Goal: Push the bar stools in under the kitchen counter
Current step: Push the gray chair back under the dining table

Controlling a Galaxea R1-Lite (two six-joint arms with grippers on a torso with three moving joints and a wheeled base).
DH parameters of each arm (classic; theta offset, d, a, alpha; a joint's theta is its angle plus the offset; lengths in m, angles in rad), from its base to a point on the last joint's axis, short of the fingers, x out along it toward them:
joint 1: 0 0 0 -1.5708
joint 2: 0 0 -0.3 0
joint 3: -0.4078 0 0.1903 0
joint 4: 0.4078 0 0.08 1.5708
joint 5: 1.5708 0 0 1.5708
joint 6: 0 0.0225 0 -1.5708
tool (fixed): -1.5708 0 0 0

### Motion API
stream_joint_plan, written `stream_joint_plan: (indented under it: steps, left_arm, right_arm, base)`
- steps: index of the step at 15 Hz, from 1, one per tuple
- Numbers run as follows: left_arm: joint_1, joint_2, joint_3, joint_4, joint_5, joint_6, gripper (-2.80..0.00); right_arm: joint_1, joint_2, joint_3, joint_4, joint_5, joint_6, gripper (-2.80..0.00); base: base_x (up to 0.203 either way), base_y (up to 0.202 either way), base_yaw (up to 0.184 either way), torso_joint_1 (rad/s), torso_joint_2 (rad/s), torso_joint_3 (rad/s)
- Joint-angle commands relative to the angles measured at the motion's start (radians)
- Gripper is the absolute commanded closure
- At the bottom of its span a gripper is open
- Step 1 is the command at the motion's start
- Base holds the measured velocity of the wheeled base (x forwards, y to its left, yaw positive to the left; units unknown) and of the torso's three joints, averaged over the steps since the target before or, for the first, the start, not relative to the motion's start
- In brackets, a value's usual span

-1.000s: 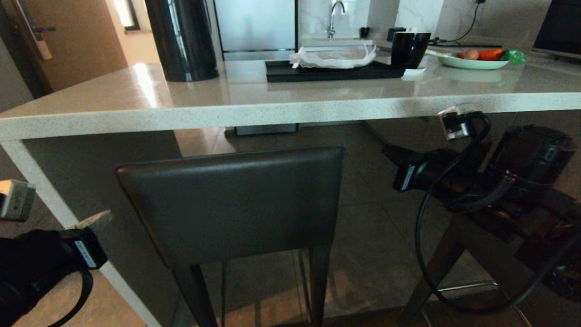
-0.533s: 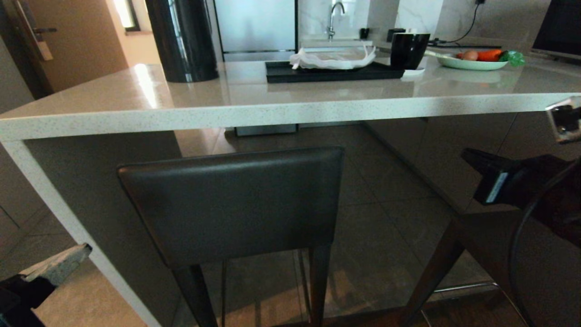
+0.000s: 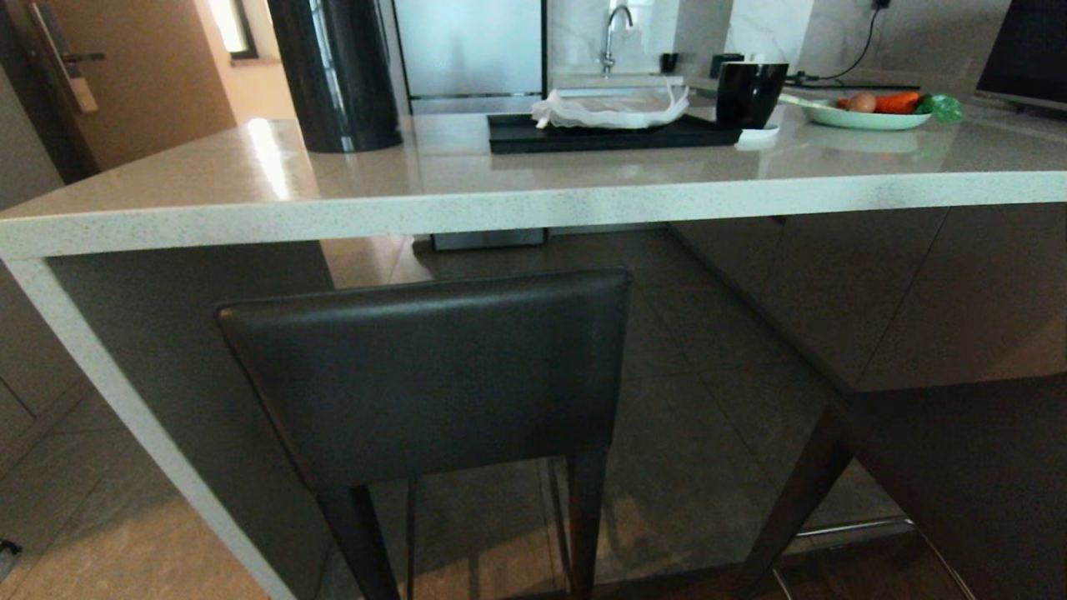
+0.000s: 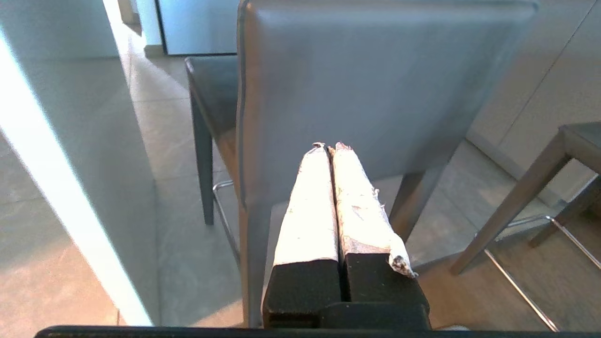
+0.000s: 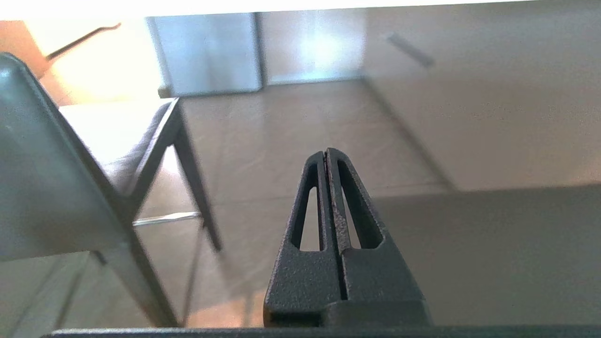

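My left pincer (image 4: 331, 146) is clenched, its two white-wrapped fingers pressed together on nothing, and it points straight at the back face of the nearer stool (image 4: 375, 80). The padded backrest lies directly ahead of the tips, close but apart from them as far as I can tell. Its long axis runs across my line of approach, so I meet it broadside, somewhat below its middle (a flat face to push on, I judge).

My right pincer (image 5: 326, 152) is clenched on nothing too. From there the same backrest (image 5: 42, 188) sits well off to one side, seen edge-on, with only floor and a pale cabinet front ahead. So my left arm is the nearer one for this stool.

From the head view neither arm shows. The stool's backrest (image 3: 425, 375) stands just in front of the desk (image 3: 500, 208) edge and below it, with open floor beyond for the seat to slide into. Only a corner of the second stool (image 3: 959, 467) shows, low on my right. It looks further out from the desk.

I can read no brand, label or writing anywhere here.
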State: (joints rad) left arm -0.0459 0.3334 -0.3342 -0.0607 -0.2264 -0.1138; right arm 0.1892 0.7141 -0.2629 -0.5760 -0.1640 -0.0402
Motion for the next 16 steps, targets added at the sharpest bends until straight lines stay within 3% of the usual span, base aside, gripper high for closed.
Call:
stream_joint_plan:
  steps: [1, 4, 8, 9, 12, 14, 16]
  left_arm:
    - [0.030, -0.166, -0.024, 0.115, -0.008, 0.004, 0.00]
    - [0.045, -0.258, 0.006, 0.166, 0.009, 0.089, 0.00]
    - [0.044, -0.329, 0.110, 0.161, 0.033, 0.122, 0.00]
    - [0.044, -0.330, 0.129, 0.159, 0.072, 0.122, 0.00]
    - [0.044, -0.330, 0.231, 0.142, 0.104, 0.125, 0.00]
    - [0.044, -0.329, 0.305, 0.052, 0.104, 0.120, 0.00]
    - [0.044, -0.330, 0.303, 0.067, 0.113, 0.118, 0.00]
  right_arm:
    - [-0.083, -0.284, 0.004, 0.177, 0.029, -0.005, 0.00]
    - [-0.174, -0.521, -0.027, 0.445, 0.091, -0.027, 0.00]
    - [-0.194, -0.712, 0.036, 0.588, 0.129, -0.100, 0.00]
    - [-0.194, -0.718, 0.082, 0.591, 0.119, -0.114, 0.00]
    - [-0.194, -0.715, 0.258, 0.502, 0.120, -0.138, 0.00]
    - [-0.194, -0.714, 0.264, 0.527, 0.190, -0.130, 0.00]
    - [-0.194, -0.714, 0.263, 0.584, 0.214, -0.123, 0.00]
  base:
    - [0.000, 0.000, 0.000, 0.000, 0.00, 0.000]
    - [0.000, 0.000, 0.000, 0.000, 0.00, 0.000]
    - [0.000, 0.000, 0.000, 0.000, 0.00, 0.000]
    - [0.000, 0.000, 0.000, 0.000, 0.00, 0.000]
    - [0.000, 0.000, 0.000, 0.000, 0.00, 0.000]
    - [0.000, 0.000, 0.000, 0.000, 0.00, 0.000]
    - [0.000, 0.000, 0.000, 0.000, 0.00, 0.000]
